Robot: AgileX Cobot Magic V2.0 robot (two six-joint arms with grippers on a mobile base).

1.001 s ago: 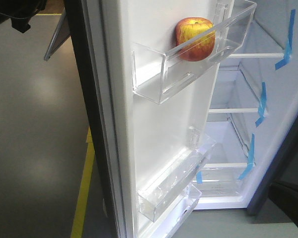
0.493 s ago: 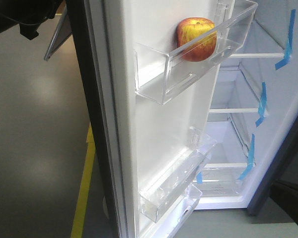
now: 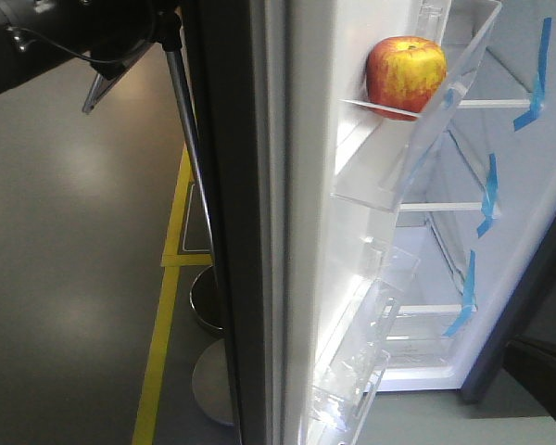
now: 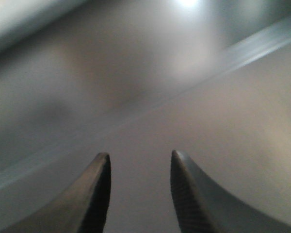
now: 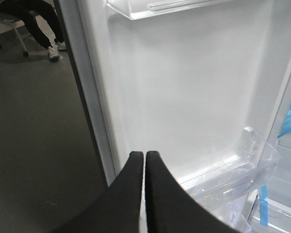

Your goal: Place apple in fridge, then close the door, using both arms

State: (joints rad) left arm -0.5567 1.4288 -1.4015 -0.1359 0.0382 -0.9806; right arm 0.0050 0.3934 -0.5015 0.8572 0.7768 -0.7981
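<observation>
Closing underway: the door (image 3: 301, 232), swung nearer shut than a second ago, carries the apple (image 3: 406, 76) in its upper bin (image 3: 417, 148); left hand (image 4: 138, 160) released at its outer face, right hand (image 5: 144, 154) clenched empty.

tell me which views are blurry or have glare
Left wrist view: the most blurred, the grey surface is smeared, with a glare spot at the top edge; only the left end effector has clear outlines. Right wrist view: fairly sharp, the door interior looks bright and flat. Exterior front view: the apple is crisp, with soft light reflections on the floor.
</observation>
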